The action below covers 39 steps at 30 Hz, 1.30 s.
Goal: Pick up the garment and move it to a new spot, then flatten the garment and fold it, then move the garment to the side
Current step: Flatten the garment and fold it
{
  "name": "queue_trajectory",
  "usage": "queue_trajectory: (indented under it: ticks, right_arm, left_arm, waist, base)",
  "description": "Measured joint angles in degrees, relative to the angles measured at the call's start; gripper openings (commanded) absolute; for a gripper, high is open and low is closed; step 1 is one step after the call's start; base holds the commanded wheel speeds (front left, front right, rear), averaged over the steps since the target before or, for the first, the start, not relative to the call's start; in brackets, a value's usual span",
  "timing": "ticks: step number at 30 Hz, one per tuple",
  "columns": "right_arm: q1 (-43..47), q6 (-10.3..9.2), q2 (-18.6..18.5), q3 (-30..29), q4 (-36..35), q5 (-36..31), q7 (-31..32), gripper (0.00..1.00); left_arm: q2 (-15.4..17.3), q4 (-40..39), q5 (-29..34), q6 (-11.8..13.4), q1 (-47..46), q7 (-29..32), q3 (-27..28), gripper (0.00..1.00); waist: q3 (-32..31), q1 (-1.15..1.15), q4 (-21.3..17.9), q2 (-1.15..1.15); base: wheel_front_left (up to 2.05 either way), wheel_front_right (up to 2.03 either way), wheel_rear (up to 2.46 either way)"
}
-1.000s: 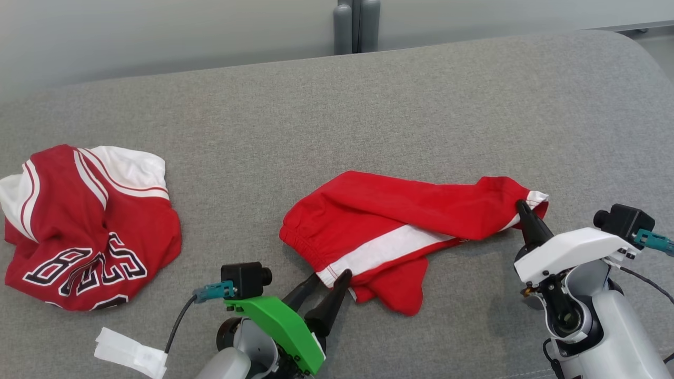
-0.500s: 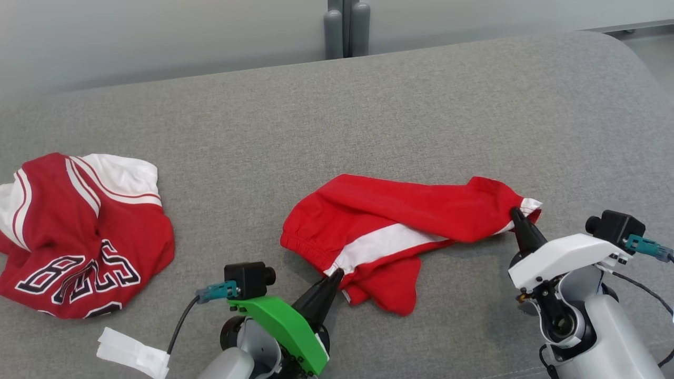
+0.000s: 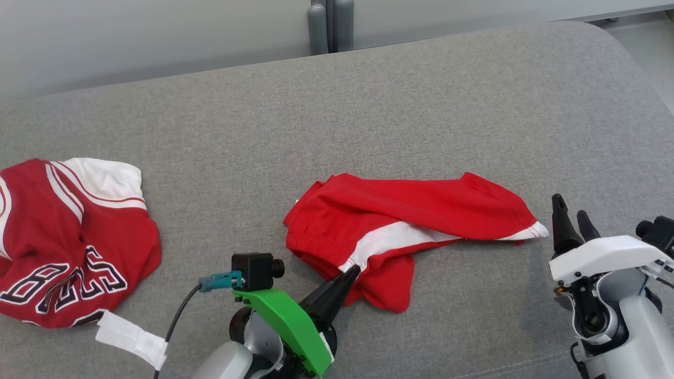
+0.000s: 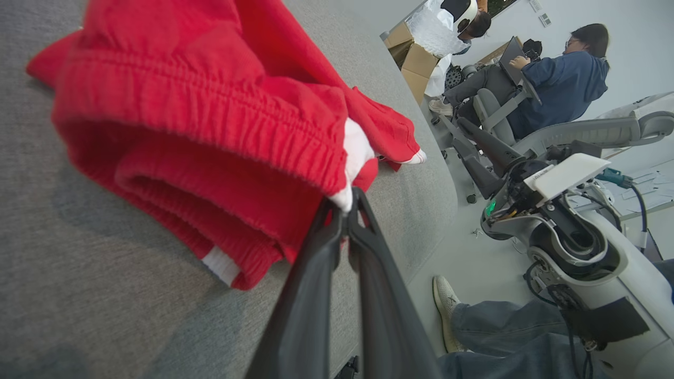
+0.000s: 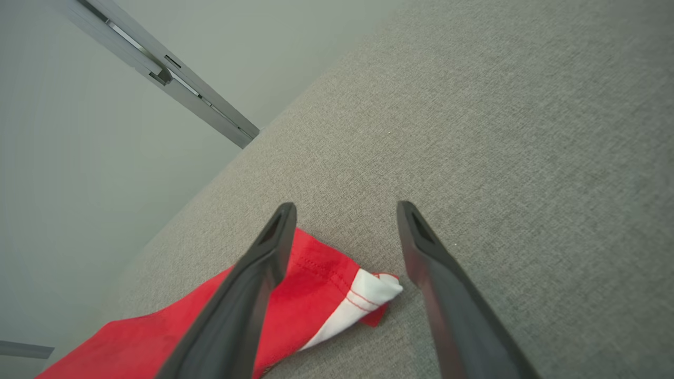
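Observation:
The garment (image 3: 405, 223), red shorts with a white side stripe, lies crumpled across the middle of the grey table (image 3: 368, 116). My left gripper (image 3: 354, 271) is shut on the garment's waistband corner; the left wrist view shows the white edge of the garment (image 4: 210, 131) pinched between the dark fingertips of my left gripper (image 4: 347, 202). My right gripper (image 3: 571, 210) stands open just right of the leg hem, apart from the cloth. In the right wrist view the hem of the garment (image 5: 363, 295) lies on the table below my right gripper (image 5: 345, 210).
A dark red and white jersey (image 3: 68, 242) with lettering lies bunched at the table's left. A white tag (image 3: 129, 339) sits near the front edge. The left wrist view shows a seated person (image 4: 558, 84) and a foot (image 4: 447, 310) beyond the table's right end.
My right gripper has opened, let go of the leg hem and drawn back to the right. My left gripper has shut on the waistband corner. The camera has shifted a little.

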Motion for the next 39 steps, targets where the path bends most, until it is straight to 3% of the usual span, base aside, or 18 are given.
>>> queue_trajectory:
  ticks: [4, 9, 14, 24, 33, 35, 36, 38, 39]
  right_arm:
    - [0.0, 2.11, -5.5, 3.6, -0.3, -5.1, -0.3, 1.0]
    - [0.0, 8.29, -15.3, 10.9, -1.4, -15.0, -0.3, 1.0]
    - [0.9, 13.4, -19.5, 15.0, -2.5, -18.1, -0.1, 1.0]
    - [5.3, 13.8, -25.4, 21.6, -4.0, -19.9, 3.0, 1.0]
    - [6.6, 13.8, -25.3, 25.4, -5.6, -17.6, 3.2, 1.0]
    - [6.4, 13.79, -25.0, 26.1, -6.0, -16.8, 3.2, 0.85]
    - [6.4, 13.8, -25.0, 26.6, -6.1, -16.7, 3.2, 0.83]
    - [6.4, 13.79, -25.1, 27.0, -6.0, -16.5, 2.9, 0.89]
    - [6.4, 13.79, -25.3, 27.1, -6.0, -16.4, 2.7, 0.86]
  left_arm:
    - [2.1, -3.5, -1.2, -0.5, 0.0, 3.2, -0.6, 0.0]
    - [5.2, -8.0, -1.6, -0.5, 0.0, 6.0, -0.8, 0.0]
    - [7.6, -10.5, -1.9, 0.0, 0.0, 6.3, 2.1, 0.0]
    - [8.4, -14.0, -4.4, 2.1, 1.3, 6.4, 4.1, 0.0]
    - [9.2, -16.8, -4.5, 3.2, 2.4, 7.4, 4.2, 0.0]
    - [9.2, -17.7, -4.5, 3.7, 2.5, 7.4, 4.2, 0.0]
    - [9.2, -18.0, -4.5, 3.9, 2.5, 7.7, 4.1, 0.0]
    - [9.2, -18.4, -4.5, 4.1, 2.5, 8.3, 3.9, 0.0]
    - [9.3, -18.7, -4.5, 4.1, 2.5, 8.5, 3.8, 0.0]
  waist:
    - [0.5, 0.0, 0.1, 0.0]
    - [0.8, 0.0, 0.5, 0.0]
    - [0.8, 0.0, 1.2, 0.0]
    - [0.7, 0.0, 1.1, 0.0]
    - [0.9, 0.0, 1.0, 0.0]
    - [1.0, 0.0, 1.0, 0.0]
    - [1.2, 0.0, 1.0, 0.0]
    - [1.4, 0.0, 1.2, 0.0]
    - [1.5, 0.0, 1.3, 0.0]
  base:
    - [0.0, 0.0, 0.0]
    - [0.0, 0.0, 0.0]
    - [0.0, 0.0, 0.0]
    - [0.0, 0.0, 0.0]
    - [0.0, 0.0, 0.0]
    - [0.0, 0.0, 0.0]
    - [0.0, 0.0, 0.0]
    - [0.0, 0.0, 0.0]
    - [0.0, 0.0, 0.0]
